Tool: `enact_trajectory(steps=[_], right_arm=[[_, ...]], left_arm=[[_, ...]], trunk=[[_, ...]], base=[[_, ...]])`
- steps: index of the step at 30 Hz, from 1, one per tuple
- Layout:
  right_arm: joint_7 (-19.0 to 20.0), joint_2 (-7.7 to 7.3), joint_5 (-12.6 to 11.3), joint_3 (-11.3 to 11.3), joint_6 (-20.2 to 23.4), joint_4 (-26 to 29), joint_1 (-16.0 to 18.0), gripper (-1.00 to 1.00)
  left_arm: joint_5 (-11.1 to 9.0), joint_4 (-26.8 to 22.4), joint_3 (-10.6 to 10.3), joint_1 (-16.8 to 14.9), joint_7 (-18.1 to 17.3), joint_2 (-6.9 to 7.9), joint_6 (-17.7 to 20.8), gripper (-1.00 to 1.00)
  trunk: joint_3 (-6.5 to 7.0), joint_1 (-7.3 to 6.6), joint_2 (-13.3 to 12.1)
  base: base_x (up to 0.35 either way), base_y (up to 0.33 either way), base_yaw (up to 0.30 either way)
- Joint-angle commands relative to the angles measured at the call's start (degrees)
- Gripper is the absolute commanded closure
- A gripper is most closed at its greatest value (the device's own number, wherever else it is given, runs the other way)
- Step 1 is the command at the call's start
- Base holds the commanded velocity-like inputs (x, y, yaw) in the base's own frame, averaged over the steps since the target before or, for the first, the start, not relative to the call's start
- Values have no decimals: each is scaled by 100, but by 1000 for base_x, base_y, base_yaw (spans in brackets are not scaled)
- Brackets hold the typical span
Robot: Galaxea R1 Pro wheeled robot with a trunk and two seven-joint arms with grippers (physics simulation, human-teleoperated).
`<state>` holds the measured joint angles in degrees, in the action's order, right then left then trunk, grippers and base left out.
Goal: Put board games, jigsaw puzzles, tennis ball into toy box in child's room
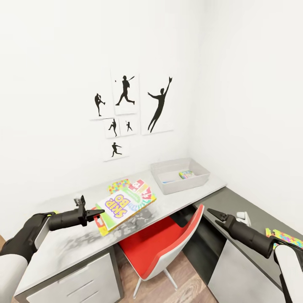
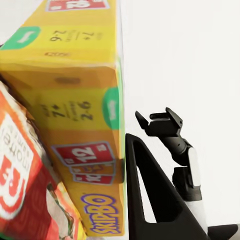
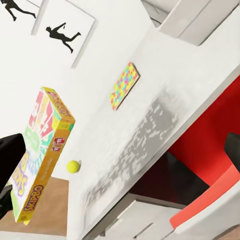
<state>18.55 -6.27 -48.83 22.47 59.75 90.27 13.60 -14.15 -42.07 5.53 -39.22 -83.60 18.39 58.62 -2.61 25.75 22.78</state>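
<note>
My left gripper (image 1: pixel 97 214) is shut on the edge of a yellow Skip-Bo board game (image 1: pixel 125 205), held tilted above the table (image 1: pixel 63 248). A red board game (image 1: pixel 141 187) lies against its underside; whether the jaws hold it too I cannot tell. In the left wrist view one finger (image 2: pixel 145 185) presses the yellow box (image 2: pixel 75 125), with the red box (image 2: pixel 20 180) beside it. A jigsaw puzzle (image 1: pixel 119 185) (image 3: pixel 125 85) and the tennis ball (image 3: pixel 73 166) lie on the table. The toy box (image 1: pixel 181 174) stands at the table's far right with a small colourful item inside. My right gripper (image 1: pixel 213 214) hangs open and empty beside the red chair.
A red and white chair (image 1: pixel 164 248) is tucked under the table (image 3: pixel 165 85). A dark grey side desk (image 1: pixel 248 206) to the right carries a second jigsaw puzzle (image 1: pixel 286 238) and a small white object (image 1: pixel 243 217). Drawers (image 1: pixel 80 282) sit under the table's left end. Baseball silhouettes (image 1: pixel 126 109) hang on the wall.
</note>
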Motion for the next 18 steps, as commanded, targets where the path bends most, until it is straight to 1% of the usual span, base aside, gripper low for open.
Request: enact_trajectory(steps=[1,3,6,7,9,10,12,14,15,16,17,18], right_arm=[[59,-1,52,8,25,0,6,-100],[60,-4,45,9,25,-1,4,-100],[61,-6,38,11,25,-6,3,-100],[61,-7,39,13,25,-7,3,-100],[64,-16,40,27,25,-8,2,-100],[67,-19,40,31,25,-9,2,-100],[72,-27,40,41,25,-12,4,-100],[76,-30,40,44,25,-16,7,-100],[76,-31,40,45,25,-16,8,-100],[77,-36,40,50,25,-23,10,-100],[77,-37,40,53,25,-26,10,-100],[78,-39,40,80,25,-38,10,-100]], left_arm=[[-25,-15,0,-11,26,-14,73,100],[-20,-48,-1,-143,151,-122,92,100],[27,-23,-50,-610,421,-376,107,100],[41,-5,-58,-679,481,-419,109,100],[77,115,-75,-911,717,-580,114,100],[81,149,-77,-967,762,-619,115,100],[99,324,-83,-1225,920,-733,115,100],[109,576,-86,-1502,1145,-789,114,100],[110,648,-86,-1565,1213,-802,114,100],[112,900,-87,-1757,1439,-846,114,100],[111,998,-87,-1827,1520,-864,114,100],[104,1277,-84,-2031,1726,-906,111,100]], trunk=[[-13,4,14],[-13,4,14],[-13,4,14],[-13,4,14],[-13,4,14],[-13,4,14],[-13,4,14],[-13,4,14],[-13,4,14],[-13,4,14],[-13,4,14],[-13,4,14]], base=[[0,0,0],[0,0,0],[0,0,0],[0,0,0],[0,0,0],[0,0,0],[0,0,0],[0,0,0],[0,0,0],[0,0,0],[0,0,0],[0,0,0]])
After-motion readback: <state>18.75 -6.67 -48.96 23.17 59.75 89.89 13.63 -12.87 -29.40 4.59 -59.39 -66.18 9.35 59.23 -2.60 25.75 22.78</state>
